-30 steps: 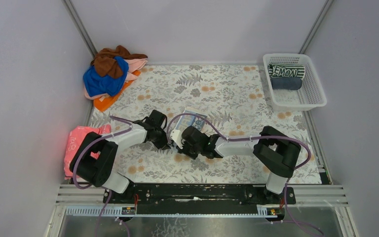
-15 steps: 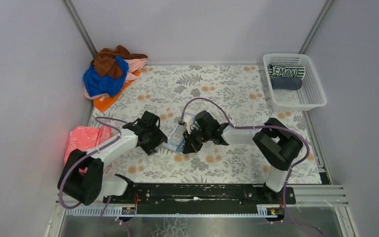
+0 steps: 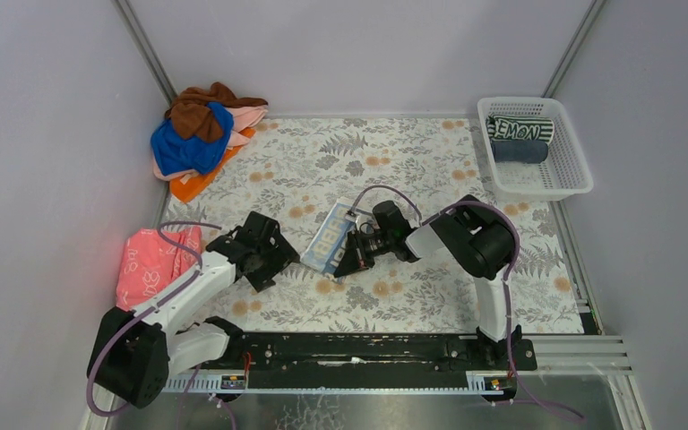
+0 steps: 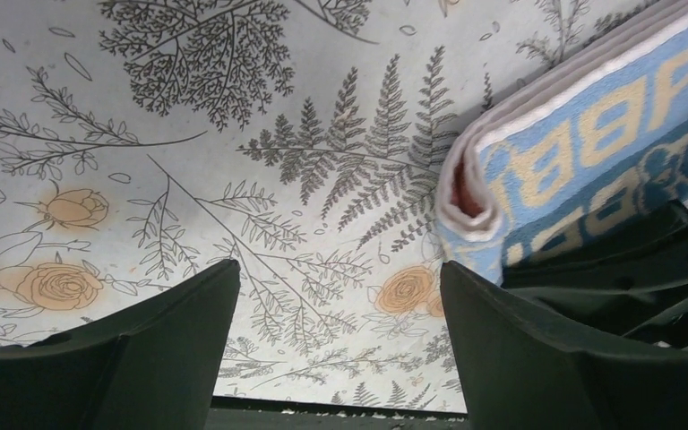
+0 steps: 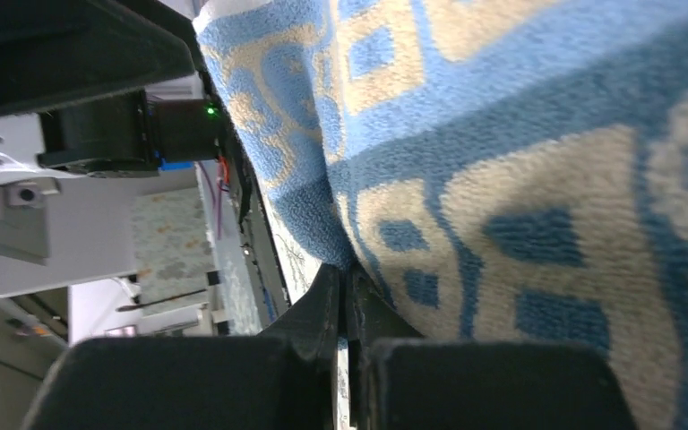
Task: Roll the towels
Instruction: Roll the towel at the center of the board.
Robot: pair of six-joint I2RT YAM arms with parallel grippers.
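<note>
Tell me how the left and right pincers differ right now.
The left pincer stands wide open; the right pincer is shut. The left holds nothing, with only the floral cloth between its fingers; the right pinches the letter-printed towel. Both are black and close to that towel.

Bright, even light; soft shadows

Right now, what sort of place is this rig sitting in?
Probably a lab test cell: bare grey walls box in the flowered table cover, two arms are bolted to a black rail, and a towel pile and a basket sit in the far corners.
</note>
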